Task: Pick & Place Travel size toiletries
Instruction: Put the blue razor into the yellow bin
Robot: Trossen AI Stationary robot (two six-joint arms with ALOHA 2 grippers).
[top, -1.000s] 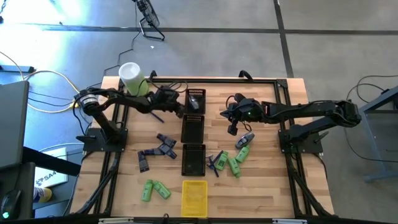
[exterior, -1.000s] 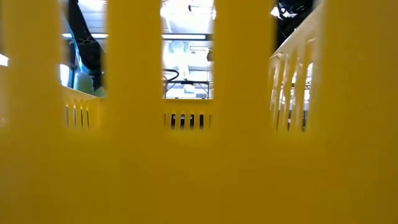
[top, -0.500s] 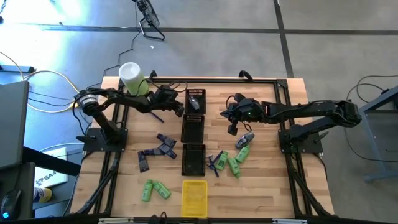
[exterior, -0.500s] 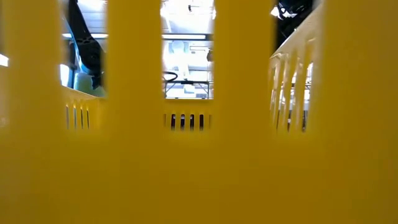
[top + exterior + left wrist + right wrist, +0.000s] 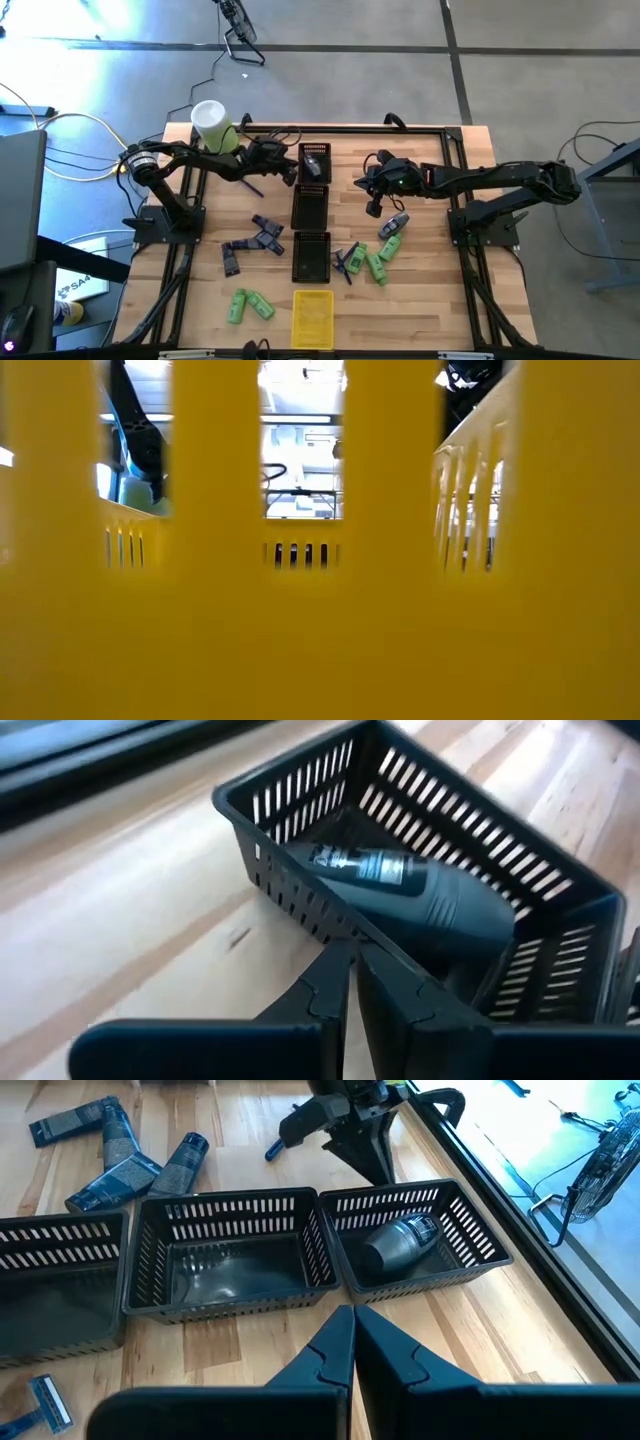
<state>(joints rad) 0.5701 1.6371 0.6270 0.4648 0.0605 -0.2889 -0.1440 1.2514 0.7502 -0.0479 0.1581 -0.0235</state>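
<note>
As seen from above, found three black trays in a column down the middle of the bench (image 5: 200, 295): far black tray (image 5: 313, 160), middle black tray (image 5: 310, 205), near black tray (image 5: 312, 255). Noted a yellow tray (image 5: 312, 318) at the near end of the column; its slotted walls fill the low view.

Left jaws: closed, gripping nothing, low at the outer wall of the far black tray on its left side. Confirmed in left wrist view, tips pressed together just short of the tray wall. Noted a thin dark stick (image 5: 251, 186) on the bench close under the left arm; cannot tell whether touching.

Right jaws: closed, empty, above the bench right of the middle black tray.

Toiletries:
- one dark grey bottle (image 5: 420, 895) on its side inside the far black tray
- purple-grey tubes (image 5: 255, 240) in a loose cluster left of the near black tray
- green bottles (image 5: 248, 305) left of the yellow tray
- more green bottles (image 5: 383, 258) right of the near black tray, with a grey-blue oval piece (image 5: 395, 222) just beyond them and blue razors (image 5: 345, 262) beside them

Middle black tray seen bare inside in right wrist view. Pale-green cylinder (image 5: 212, 125) upright at the far left corner.
</note>
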